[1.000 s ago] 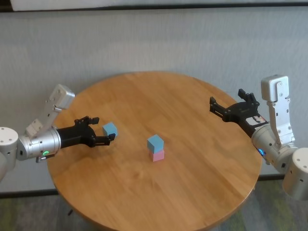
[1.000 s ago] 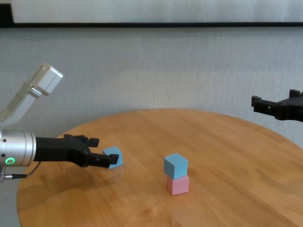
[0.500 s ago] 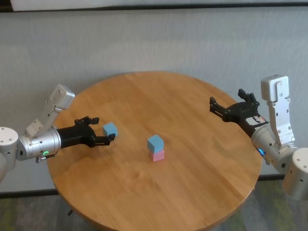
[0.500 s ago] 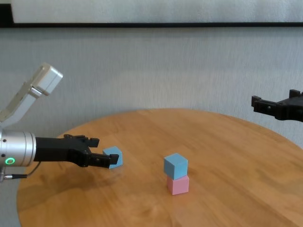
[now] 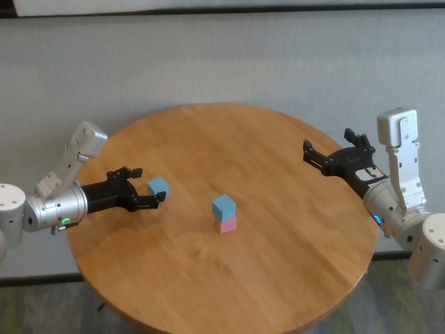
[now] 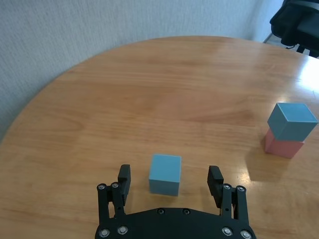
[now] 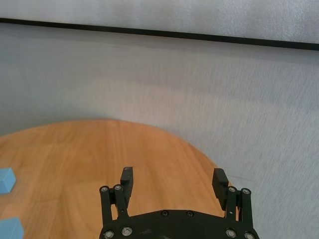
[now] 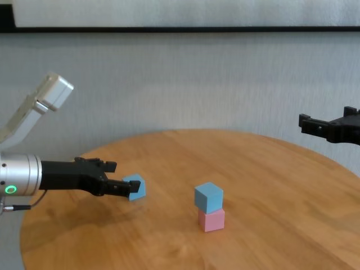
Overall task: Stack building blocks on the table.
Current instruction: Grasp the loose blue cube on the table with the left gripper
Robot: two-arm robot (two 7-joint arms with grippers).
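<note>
Left tool [image 6: 169, 181], fingers spread wide, points at a loose light blue block [image 6: 165, 174] without gripping; beyond it blue block [image 5: 224, 206] tops pink block [image 5: 227, 225]. Right tool [image 5: 332, 151] hangs released over the worktop [image 5: 278, 278].

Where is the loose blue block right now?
The loose blue block sits on the table's left side, just ahead of the open left gripper's fingers, untouched, left of the blue-on-pink stack.
</note>
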